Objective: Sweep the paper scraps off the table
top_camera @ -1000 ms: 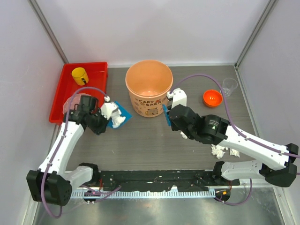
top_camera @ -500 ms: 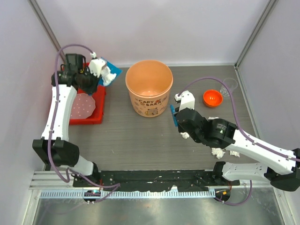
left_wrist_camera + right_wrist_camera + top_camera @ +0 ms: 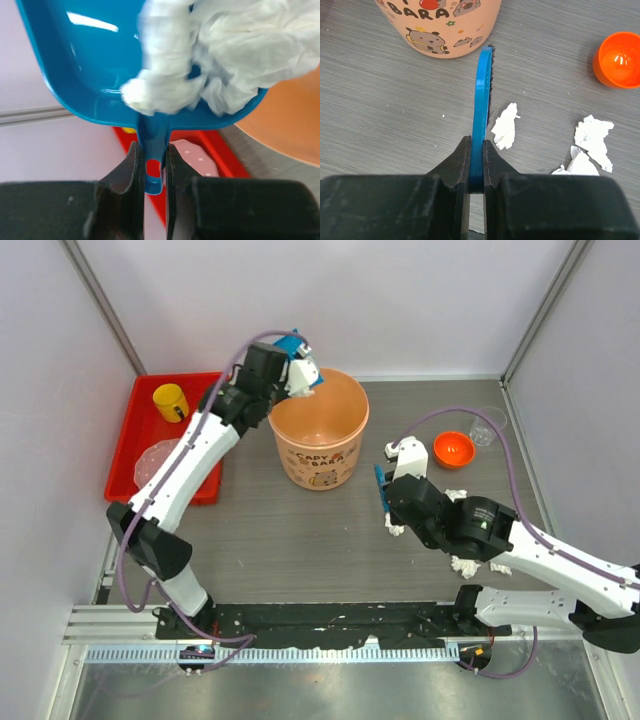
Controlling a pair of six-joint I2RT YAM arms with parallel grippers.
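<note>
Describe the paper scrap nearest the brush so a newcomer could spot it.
In the right wrist view, find the orange plastic bucket. Below it a thin blue brush stands on edge; the crumpled white paper scrap lies just right of its bristles. It sits alone; the other scraps cluster further right.

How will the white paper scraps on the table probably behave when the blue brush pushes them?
The paper scraps look thin and crumpled, so probably light and soft; they should slide easily on the smooth table. Their irregular shape suggests they may tumble or slip round the narrow brush.
</note>
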